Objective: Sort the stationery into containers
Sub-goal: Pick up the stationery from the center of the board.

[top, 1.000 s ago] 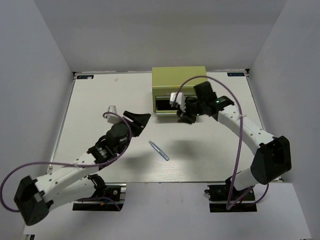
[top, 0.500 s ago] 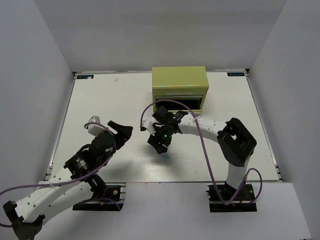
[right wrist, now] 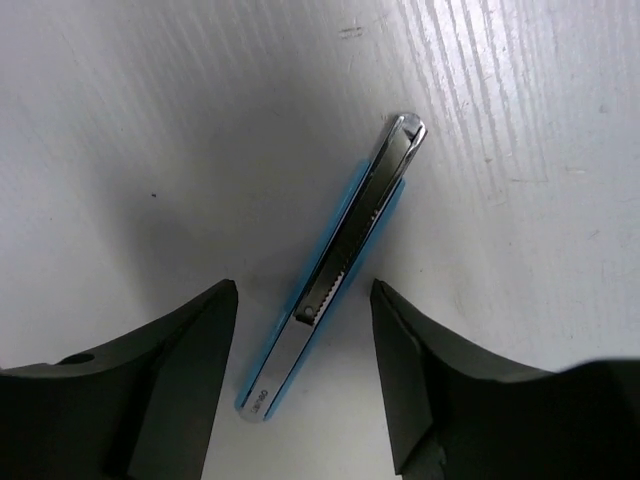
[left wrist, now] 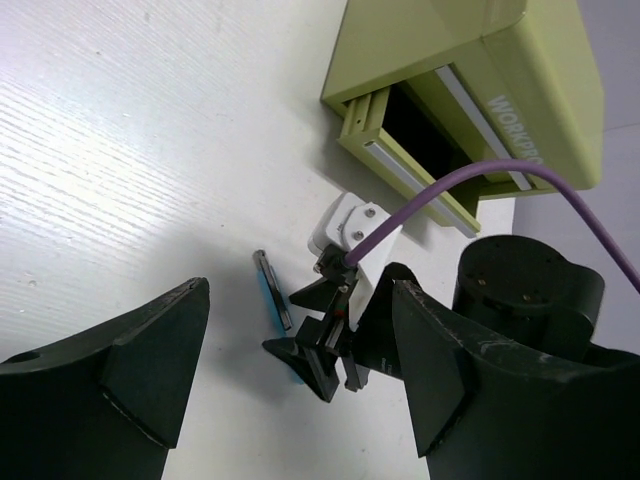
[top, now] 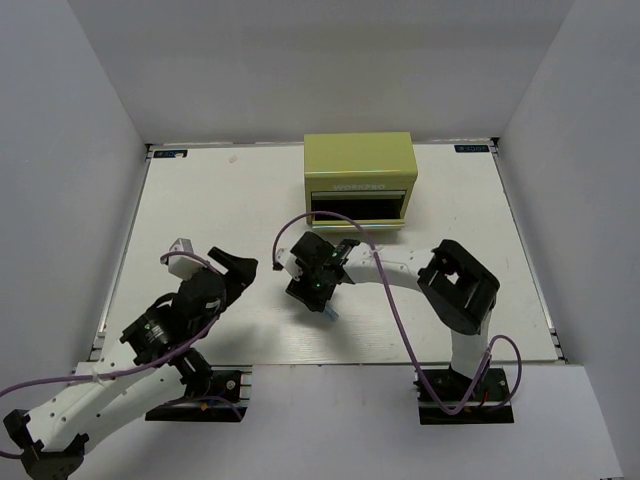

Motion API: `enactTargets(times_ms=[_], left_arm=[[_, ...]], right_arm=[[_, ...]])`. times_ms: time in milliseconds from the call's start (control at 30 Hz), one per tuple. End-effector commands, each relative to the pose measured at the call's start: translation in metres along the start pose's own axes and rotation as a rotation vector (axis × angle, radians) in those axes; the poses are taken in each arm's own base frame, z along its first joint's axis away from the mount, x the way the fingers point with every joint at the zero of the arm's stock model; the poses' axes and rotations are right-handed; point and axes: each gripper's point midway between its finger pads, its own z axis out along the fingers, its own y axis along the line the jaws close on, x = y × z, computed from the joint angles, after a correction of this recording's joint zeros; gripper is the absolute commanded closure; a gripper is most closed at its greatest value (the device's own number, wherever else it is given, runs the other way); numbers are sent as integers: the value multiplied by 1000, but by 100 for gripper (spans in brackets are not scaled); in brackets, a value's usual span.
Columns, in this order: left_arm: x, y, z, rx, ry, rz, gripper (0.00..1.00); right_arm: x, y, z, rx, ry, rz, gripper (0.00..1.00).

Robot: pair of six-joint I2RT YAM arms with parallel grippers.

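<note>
Top view: right gripper (top: 320,298) swung from yellow-green metal chest (top: 360,160) to thin blue pen-like stick (top: 331,314), middle of white table (top: 200,200), nearer front edge. Left gripper (top: 238,266) pulled back, jaws wide, empty.
Left wrist: drawer (left wrist: 395,160) open.
Right wrist: jaws spread either side of stick, not squeezing. Pickup likely next.

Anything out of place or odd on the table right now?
Nothing spilled or damaged. One blue cutter lies loose and angled on the table, in front of the green chest, whose drawer stands open. The right gripper hangs over it, jaws open either side, not gripping.
</note>
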Motion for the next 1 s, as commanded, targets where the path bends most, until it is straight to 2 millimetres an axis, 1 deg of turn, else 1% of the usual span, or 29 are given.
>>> enactTargets(times_ms=[0, 67, 100, 167, 200, 267, 300, 333, 400, 467, 500, 600, 633, 667, 700, 733, 767, 800, 833, 867, 900, 967], left_arm=[[-9, 2, -3, -28, -24, 3, 16], [-12, 0, -6, -13, -30, -19, 16], [-11, 2, -6, -20, -27, -14, 16], [-12, 4, -6, -22, -36, -24, 16], [-14, 7, -7, -27, -44, -22, 16], [-13, 9, -8, -35, -42, -25, 16], [-15, 11, -9, -38, -50, -25, 16], [-15, 13, -9, -45, -48, -19, 16], [-15, 13, -9, -45, -48, -19, 16], [-15, 13, -9, -45, -48, -19, 16], [-15, 13, -9, -45, -48, -19, 16], [-15, 13, -9, -45, -48, -19, 16], [-13, 12, -9, -42, -39, -19, 16], [-13, 12, -9, -42, -39, -28, 16], [-11, 15, -8, -50, -37, -22, 16], [-11, 13, -8, -43, -39, -27, 16], [-8, 14, -6, -41, -28, -27, 16], [-8, 14, -6, -41, -28, -27, 16], [-7, 12, -6, -31, -22, -32, 16], [-5, 13, -5, -32, -22, -31, 16], [-3, 12, -5, -29, -12, -32, 16], [0, 13, -4, -25, -1, -32, 16]], right_arm=[[12, -7, 11, 72, 28, 27, 42], [18, -7, 15, 78, 44, 29, 47], [19, -6, 16, 76, 45, 26, 57], [23, -4, 17, 74, 51, 21, 68], [33, -10, 17, 117, 77, 20, 78], [36, -13, 16, 136, 81, 9, 84], [43, -12, 18, 137, 97, 3, 90], [48, -15, 18, 154, 111, 4, 94], [54, -16, 19, 156, 121, 2, 100], [54, -17, 17, 149, 117, -12, 100], [50, -17, 14, 141, 103, -18, 100], [25, -23, -7, 150, 14, -78, 100], [10, -30, -21, 163, -38, -83, 100], [0, -35, -30, 177, -67, -137, 100], [-14, -37, -47, 196, -117, -162, 100], [-23, -45, -56, 220, -139, -189, 100], [-31, -52, -65, 237, -157, -219, 100], [-41, -57, -78, 256, -186, -253, 100], [-44, -64, -83, 277, -196, -262, 100], [-48, -73, -90, 297, -204, -285, 100], [-50, -79, -99, 315, -216, -307, 100], [-54, -91, -109, 341, -236, -350, 100]])
